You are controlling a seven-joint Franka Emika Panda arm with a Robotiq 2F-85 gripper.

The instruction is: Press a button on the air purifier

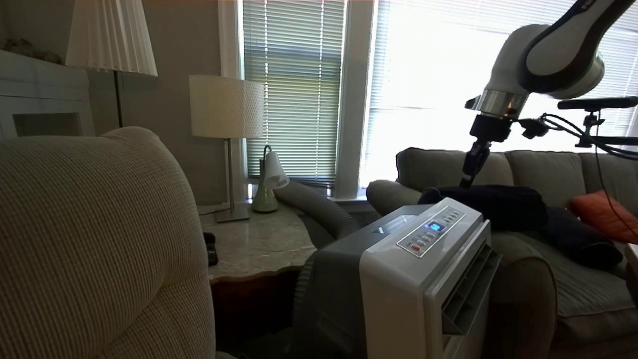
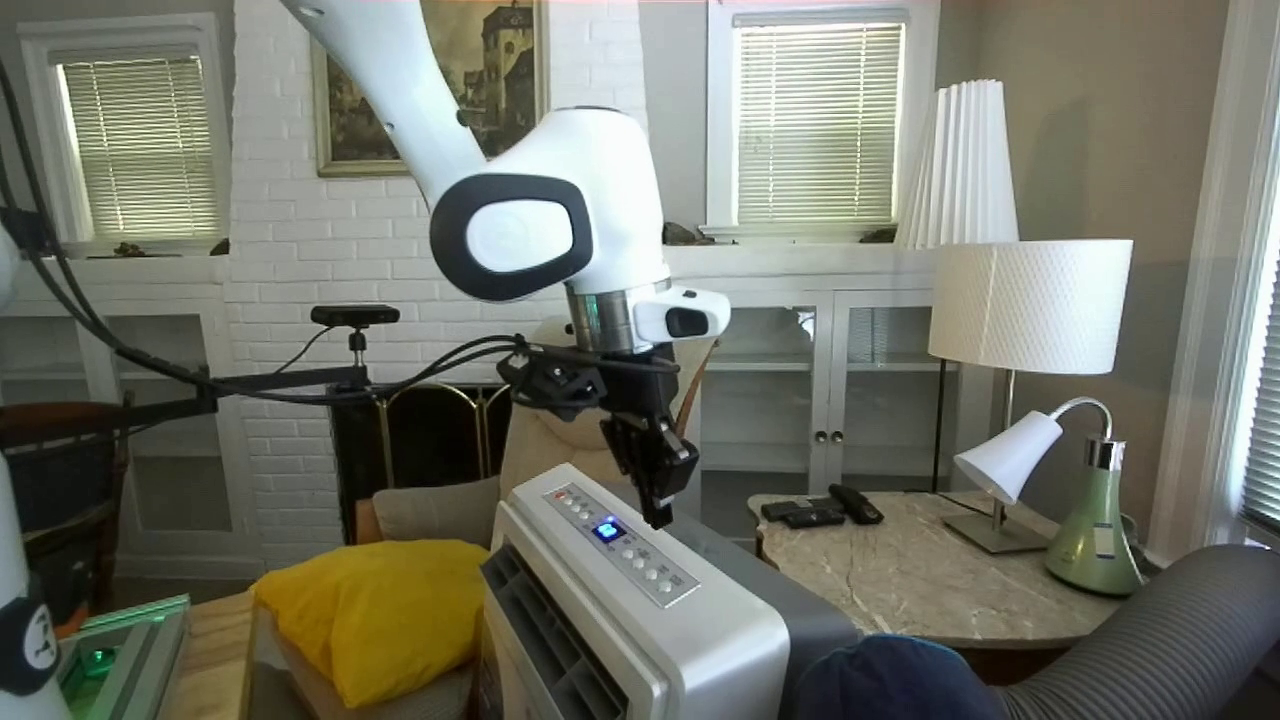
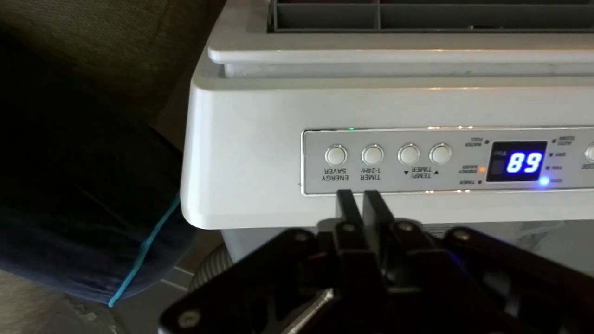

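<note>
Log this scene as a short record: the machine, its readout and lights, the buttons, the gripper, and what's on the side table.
Machine: white-and-gray air conditioner, slatted vent, control panel on top
Display: reads 68, upside down in the wrist view
Lights: blue light and orange light lit beside the display
Buttons: four white ones whole in the wrist view, another cut off
Gripper: above the machine, apart from the buttons; jaws close together, narrow gap, nothing held
Side table: table lamp, green lamp, dark remotes

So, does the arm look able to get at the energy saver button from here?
Probably yes: the end effector hangs near the control panel, and nothing visible blocks the energy saver button in the wrist view.
</note>
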